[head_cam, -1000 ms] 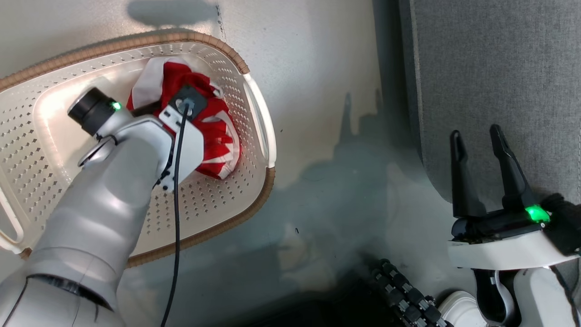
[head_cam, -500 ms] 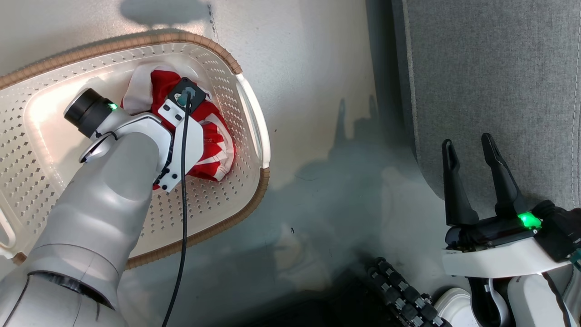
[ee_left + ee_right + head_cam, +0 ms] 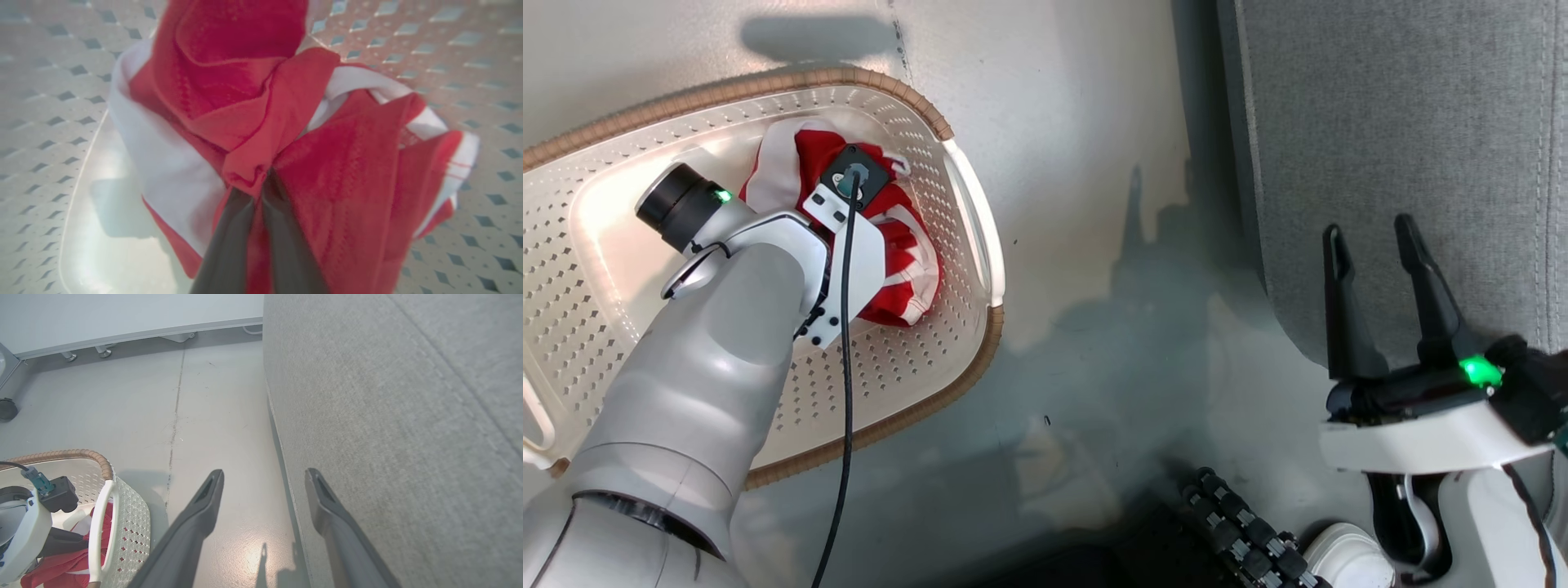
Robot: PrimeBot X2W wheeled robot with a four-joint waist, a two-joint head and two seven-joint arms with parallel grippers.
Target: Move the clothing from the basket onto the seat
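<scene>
While the left gripper (image 3: 263, 174) is clamped on one fold of clothing (image 3: 196, 81), a trailing end could snag the basket (image 3: 992, 331).

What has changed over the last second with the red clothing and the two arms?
Very little, except that the left pincer has closed. The whole head view slid slightly left, so the camera moved, not the things. The left pincer stays down in the basket, now shut on the clothing, which has not lifted out. The right pincer stays open beside the seat.
</scene>
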